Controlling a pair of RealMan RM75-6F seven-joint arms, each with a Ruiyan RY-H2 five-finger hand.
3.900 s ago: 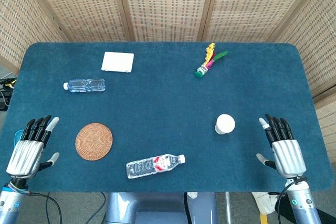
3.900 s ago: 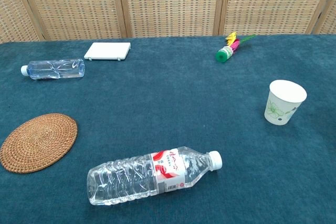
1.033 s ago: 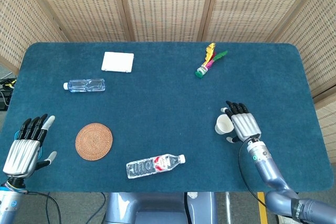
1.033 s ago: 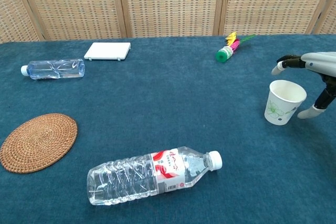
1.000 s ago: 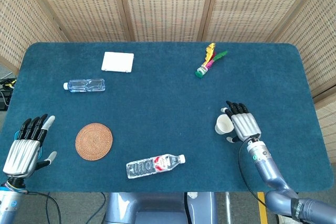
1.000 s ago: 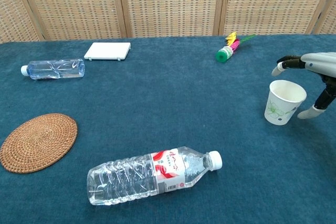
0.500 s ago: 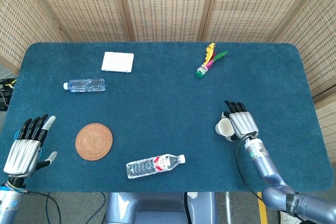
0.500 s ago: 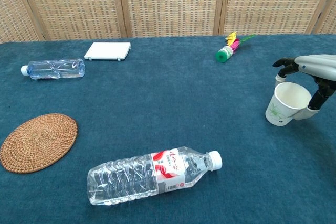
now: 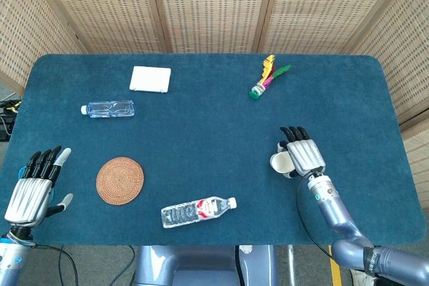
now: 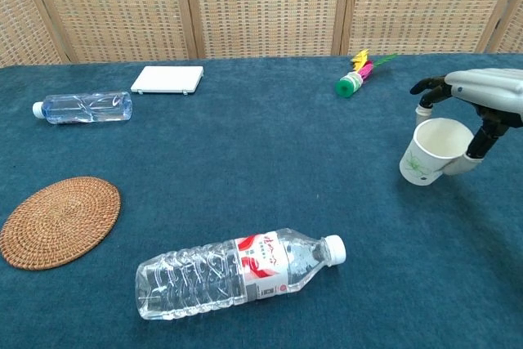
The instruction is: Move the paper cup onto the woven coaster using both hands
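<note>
— Right hand (image 9: 305, 156) has the paper cup (image 10: 430, 151), fingers curled over the far rim, thumb pressed on the near wall. See it?

— Got it. The cup is tilted, mouth leaning toward the robot, base kicked out to the left. From the chest view it looks lifted clear of the blue surface (image 9: 201, 132), though I can't be certain the base is off the cloth.

— Where's it sitting relative to the target?

— Far side. The woven coaster (image 9: 120, 180) lies flat near the front left, well apart from the cup, nothing on it.

— And the left hand (image 9: 35, 189)?

— At the front-left corner, fingers spread and straight, holding nothing. Only the head view catches it.

— What's between them?

— A labelled water bottle (image 10: 233, 274) on its side near the front edge, white cap pointing right. It lies between the coaster and the cup.

— Further back?

— A smaller clear bottle (image 9: 108, 108) on its side at the left, a flat white box (image 9: 150, 79) just behind it, and a feathered shuttlecock (image 9: 265, 80) toward the back right.
</note>
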